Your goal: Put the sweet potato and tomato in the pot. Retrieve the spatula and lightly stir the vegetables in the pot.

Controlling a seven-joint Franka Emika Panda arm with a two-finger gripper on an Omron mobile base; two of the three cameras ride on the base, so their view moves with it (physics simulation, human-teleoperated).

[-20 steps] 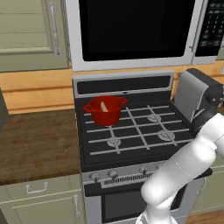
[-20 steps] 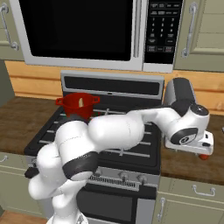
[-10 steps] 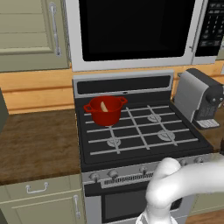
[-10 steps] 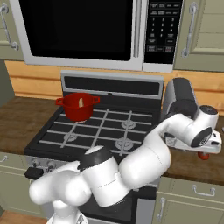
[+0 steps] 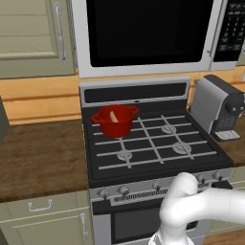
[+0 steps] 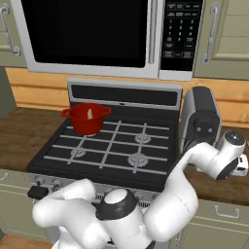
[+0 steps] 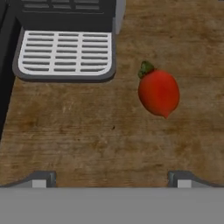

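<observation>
In the hand view the tomato [image 7: 158, 92] lies on the wooden tabletop [image 7: 87, 131], right of centre in the upper half of the frame. It sits above and to the right of the midpoint of the pincer [image 7: 109, 178], whose two tips stand far apart at the bottom edge with nothing between them. The tomato is closer to the right-hand tip and well short of either. Its long axis runs on a slant, green stem end toward the upper left and pointed end toward the lower right. My guess is the pincer must shift toward the frame's right and go down before closing.

The coffee machine's drip tray [image 7: 65, 52] fills the upper left, just beside the tomato but apart from it.

In the left base view the pot [image 5: 115, 120] stands on the stove's back left burner, the sweet potato [image 5: 114, 116] inside it.
</observation>
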